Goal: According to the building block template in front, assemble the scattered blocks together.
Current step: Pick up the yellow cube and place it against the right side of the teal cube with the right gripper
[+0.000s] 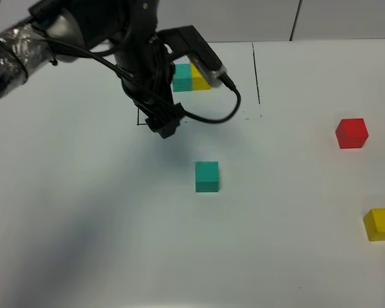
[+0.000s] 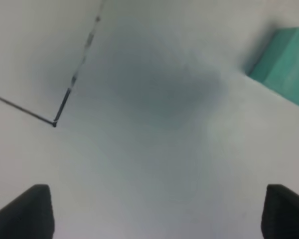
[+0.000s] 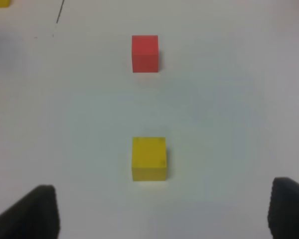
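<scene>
On a white table (image 1: 83, 212), seen from a high camera, the building block template (image 1: 191, 77) sat at the far edge inside a thin black outline (image 1: 257, 70). Its teal and yellow cubes showed side by side; the rest was hidden behind the left arm (image 1: 64, 32), which reached in from the far left over the outline's near edge.

The left gripper (image 2: 157, 214) hung above bare table just in front of the outline, its dark fingers (image 2: 30, 211) spread wide with nothing between them. The loose teal block (image 1: 206, 176) stood near the table's middle, just beyond the gripper's right side and apart from it.

The red block (image 1: 351, 133) stood well away on the right side of the table, and the yellow block (image 1: 380, 224) sat nearer the front edge, apart from the red one.

The right gripper (image 3: 162, 211) appeared only in its own wrist camera. Its jaws stood apart, gripping nothing, with the yellow block on the table just ahead of them and the red block farther on.
</scene>
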`<state>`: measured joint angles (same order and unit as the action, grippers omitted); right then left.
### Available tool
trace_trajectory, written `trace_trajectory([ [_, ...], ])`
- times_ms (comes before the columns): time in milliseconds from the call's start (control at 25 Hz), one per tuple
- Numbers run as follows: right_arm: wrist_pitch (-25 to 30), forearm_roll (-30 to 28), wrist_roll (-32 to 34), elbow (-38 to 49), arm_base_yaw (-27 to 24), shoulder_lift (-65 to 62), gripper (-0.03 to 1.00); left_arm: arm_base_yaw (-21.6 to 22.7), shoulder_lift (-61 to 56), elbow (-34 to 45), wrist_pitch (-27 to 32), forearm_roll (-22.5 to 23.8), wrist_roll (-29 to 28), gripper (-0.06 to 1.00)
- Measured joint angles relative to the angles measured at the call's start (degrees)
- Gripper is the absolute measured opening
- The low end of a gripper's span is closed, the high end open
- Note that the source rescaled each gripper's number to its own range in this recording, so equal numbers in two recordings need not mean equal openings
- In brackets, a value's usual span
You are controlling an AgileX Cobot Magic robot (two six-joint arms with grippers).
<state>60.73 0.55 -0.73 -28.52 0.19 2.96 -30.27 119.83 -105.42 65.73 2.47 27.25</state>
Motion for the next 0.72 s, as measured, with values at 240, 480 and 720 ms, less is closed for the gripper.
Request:
trace_trajectory([
  [240, 0.0, 0.0, 0.0, 0.0, 0.0, 0.0, 0.73, 8.05, -4.75, 4.81, -1.34, -1.5, -2.76, 0.97],
  [480, 0.0, 0.0, 0.0, 0.0, 0.0, 0.0, 0.73, 16.84, -14.51, 15.73, -10.38, -4.42, -3.01, 0.96],
  [720, 0.0, 0.0, 0.0, 0.0, 0.0, 0.0, 0.73, 22.42, -28.19, 26.81, -20.37, -5.31, -7.97, 0.92],
])
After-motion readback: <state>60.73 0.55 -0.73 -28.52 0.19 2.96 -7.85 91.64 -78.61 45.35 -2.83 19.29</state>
